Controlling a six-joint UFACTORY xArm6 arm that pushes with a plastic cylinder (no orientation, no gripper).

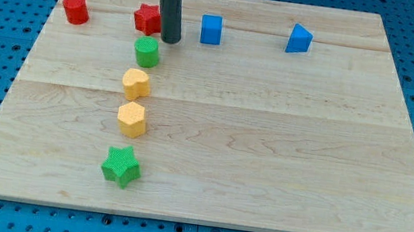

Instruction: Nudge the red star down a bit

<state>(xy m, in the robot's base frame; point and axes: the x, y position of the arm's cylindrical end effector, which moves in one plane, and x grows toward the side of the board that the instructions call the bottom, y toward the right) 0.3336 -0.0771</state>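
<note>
The red star (147, 18) lies near the view's top of the wooden board (268, 140), left of centre. My tip (170, 41) stands just to the star's right, very close to it, and above-right of the green cylinder (147, 52). The rod rises out of the view's top edge.
A red cylinder (76, 9) sits at the top left. A blue cube (211, 29) and a blue triangular block (299, 38) sit along the top. Below the green cylinder run a yellow block (136, 84), a yellow hexagon (132, 119) and a green star (121, 166).
</note>
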